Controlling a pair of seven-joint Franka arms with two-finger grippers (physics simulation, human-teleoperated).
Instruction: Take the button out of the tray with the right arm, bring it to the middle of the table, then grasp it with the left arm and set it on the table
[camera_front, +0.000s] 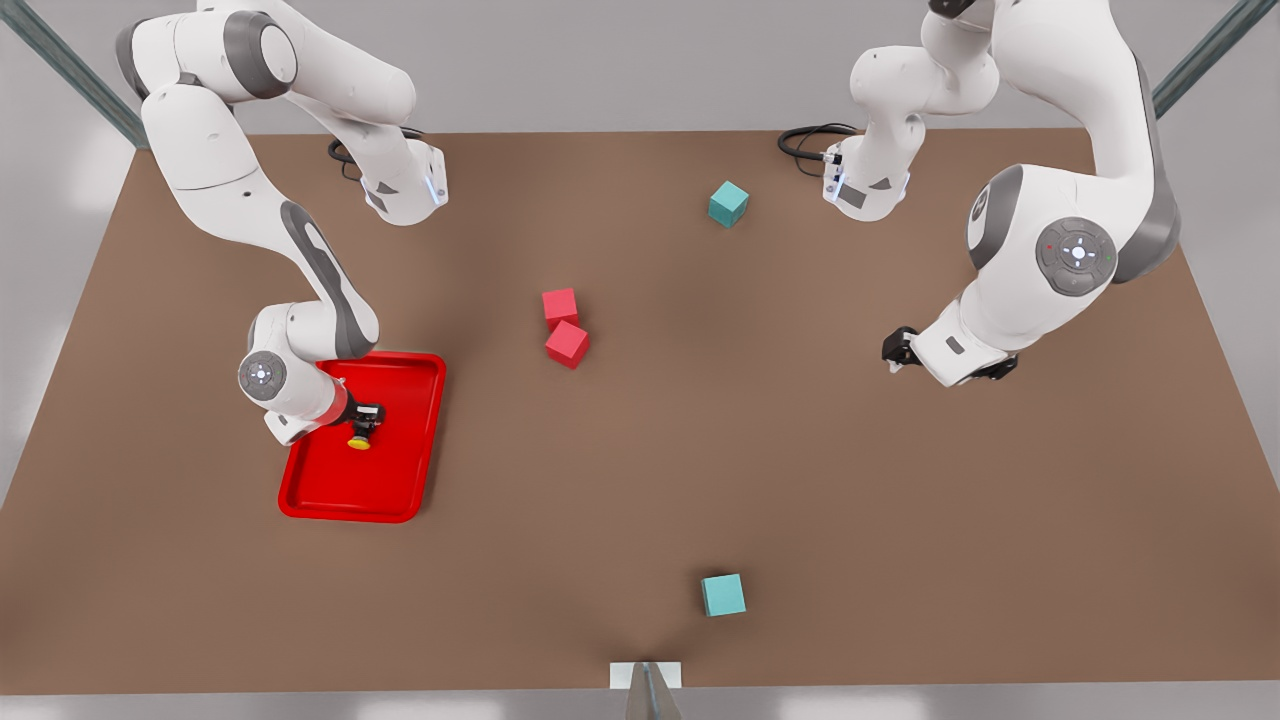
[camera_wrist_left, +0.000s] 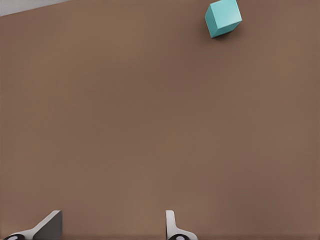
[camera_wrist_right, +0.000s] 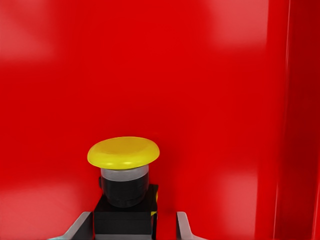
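Observation:
The yellow-capped button (camera_wrist_right: 123, 152) on its black base stands inside the red tray (camera_front: 400, 480) at the front view's left. My right gripper (camera_wrist_right: 132, 226) is down in the tray with a finger on each side of the button's base; one finger (camera_wrist_right: 183, 225) still shows a small gap, so it is open. In the front view this gripper (camera_front: 366, 414) sits just above the button (camera_front: 359, 441). My left gripper (camera_front: 897, 350) waits open above bare table (camera_front: 900, 520) at the front view's right, its fingers (camera_wrist_left: 172, 226) with nothing between them.
Two red cubes (camera_front: 564, 325) lie touching near the table's middle. One teal cube (camera_front: 728, 203) sits toward the back, another (camera_front: 723, 594) near the front edge. A teal cube (camera_wrist_left: 223, 17) shows in the left wrist view. The tray's raised rim (camera_wrist_right: 300, 120) rises beside the button.

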